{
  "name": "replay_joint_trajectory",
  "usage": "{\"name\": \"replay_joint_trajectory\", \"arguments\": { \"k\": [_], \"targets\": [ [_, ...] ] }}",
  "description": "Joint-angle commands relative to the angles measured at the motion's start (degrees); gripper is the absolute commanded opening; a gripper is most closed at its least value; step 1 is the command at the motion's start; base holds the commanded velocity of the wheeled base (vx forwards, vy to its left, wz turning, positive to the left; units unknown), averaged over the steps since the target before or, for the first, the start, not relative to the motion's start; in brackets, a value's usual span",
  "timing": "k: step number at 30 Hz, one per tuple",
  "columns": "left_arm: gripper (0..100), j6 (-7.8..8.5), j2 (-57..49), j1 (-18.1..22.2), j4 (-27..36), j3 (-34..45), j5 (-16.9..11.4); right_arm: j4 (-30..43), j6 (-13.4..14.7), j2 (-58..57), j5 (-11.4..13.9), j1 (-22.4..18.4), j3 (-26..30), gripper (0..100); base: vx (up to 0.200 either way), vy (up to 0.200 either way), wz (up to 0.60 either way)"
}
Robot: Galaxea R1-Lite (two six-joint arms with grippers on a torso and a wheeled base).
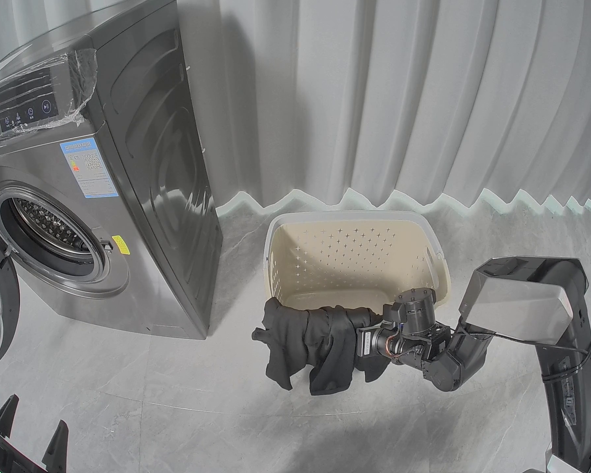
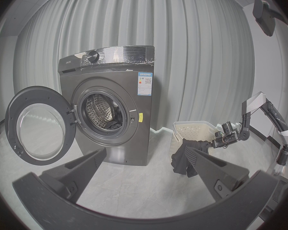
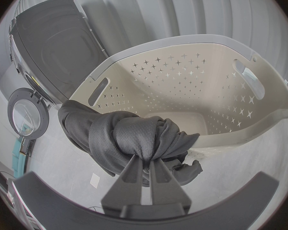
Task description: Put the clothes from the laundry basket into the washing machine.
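Closest up front is the left hand (image 1: 36, 412), raised well above the floor (image 1: 177, 395) with its fingers spread apart and gripping nothing. Quick count: two hands, one washing machine (image 1: 151, 165), one laundry basket (image 1: 354, 221), one dark garment (image 1: 308, 343).

That garment is bunched up right at the tips of the right hand (image 3: 146, 160), which is clenched on it. It sits at the basket's near rim, on the corner toward the washer, with loose ends hanging down outside the basket.

The washer stands to the left of the basket, its side panel facing it. The round door (image 1: 0, 297) is swung wide open, and a small dark lump (image 2: 113, 125) lies at the bottom of the drum, can't tell what. A pale pleated curtain (image 1: 407, 67) runs behind everything.
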Motion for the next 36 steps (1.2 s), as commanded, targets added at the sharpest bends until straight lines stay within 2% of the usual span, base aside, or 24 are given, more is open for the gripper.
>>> {"name": "replay_joint_trajectory", "arguments": {
  "k": [1, 7, 17, 26, 33, 36],
  "targets": [
    [100, -0.02, -0.93, 0.01, -0.01, 0.57, 0.08, -1.42, 0.01, -1.19, 0.27, 0.47, 1.79, 0, 0.0, 0.0, 0.0],
    [100, -0.02, -0.93, 0.01, -0.1, 0.57, 0.08, -5.82, 0.1, -4.17, 0.71, 0.91, 6.71, 0, 0.0, 0.0, 0.0],
    [100, -0.11, -0.93, 0.01, -0.1, 0.57, 0.16, -20.67, 0.45, -12.88, 0.8, 2.5, 19.81, 0, 0.0, 0.0, 0.0],
    [100, -0.11, -0.93, 0.01, -0.1, 0.57, 0.16, -23.75, 0.72, -20.43, 0.71, 2.85, 22.44, 0, 0.0, 0.0, 0.0],
    [100, -0.11, -0.93, 0.01, -0.1, 0.57, 0.34, -27.17, 0.54, -29.66, 0.36, 5.22, 26.66, 0, 0.0, 0.0, 0.0],
    [100, -0.11, -0.93, 0.01, -0.1, 0.57, 0.34, -27.88, -1.3, -32.47, 0.01, 6.19, 26.84, 0, 0.0, 0.0, 0.0]
  ]
}}
